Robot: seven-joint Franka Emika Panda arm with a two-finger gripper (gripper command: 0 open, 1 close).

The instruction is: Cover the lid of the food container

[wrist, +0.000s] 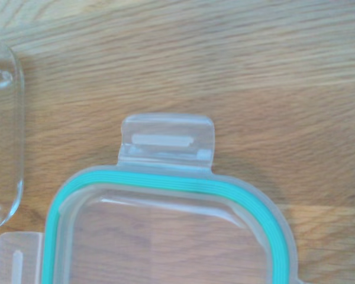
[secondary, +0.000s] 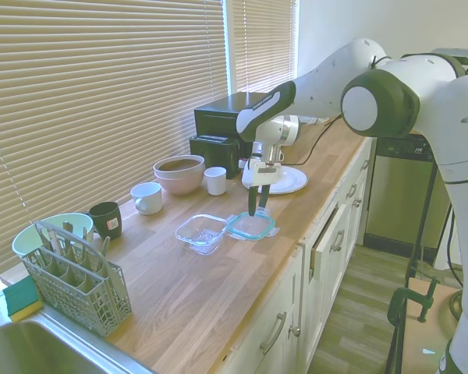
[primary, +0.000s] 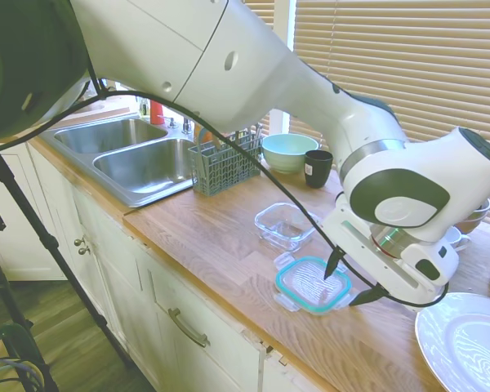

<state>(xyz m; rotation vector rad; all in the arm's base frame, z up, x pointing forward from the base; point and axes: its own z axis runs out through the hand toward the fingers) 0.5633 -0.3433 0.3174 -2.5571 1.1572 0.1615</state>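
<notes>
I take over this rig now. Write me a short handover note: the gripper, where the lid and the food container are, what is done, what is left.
Gripper: jaws open, pointing down just above the flat clear plastic lid with the teal seal rim; nothing held.
Lid: lies flat on the wooden counter near its front edge, tabs spread out.
Small clear glass food container: stands uncovered right beside the lid, on the sink side.
Done: the gripper is in place over the lid.
Left: grasp the lid, lift it, set it on the container.

Opposing exterior views share the lid point(primary: 314, 283); wrist close, slightly blurred.
</notes>
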